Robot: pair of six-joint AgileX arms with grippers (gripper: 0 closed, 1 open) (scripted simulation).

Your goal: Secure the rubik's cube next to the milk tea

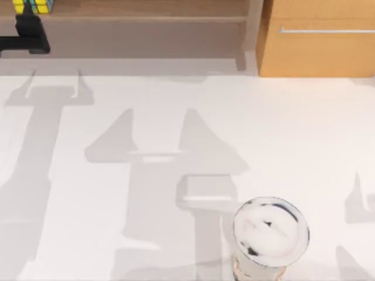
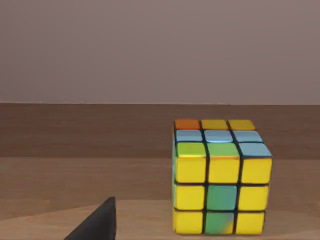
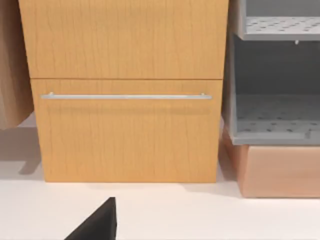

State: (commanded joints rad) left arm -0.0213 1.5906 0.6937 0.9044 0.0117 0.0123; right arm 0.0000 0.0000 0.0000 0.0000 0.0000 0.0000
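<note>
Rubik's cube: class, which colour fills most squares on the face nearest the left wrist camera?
Yellow, with a few green squares down the middle of the rubik's cube; the left wrist view shows it best.

Nothing readable is showing anywhere (no labels, brands, numbers or signs are appearing on any surface).

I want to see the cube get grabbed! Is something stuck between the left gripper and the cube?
Nothing visible is. In the top view the left gripper is at the far left, right by the rubik's cube on the wooden shelf. The milk tea stands far off on the white table.
</note>
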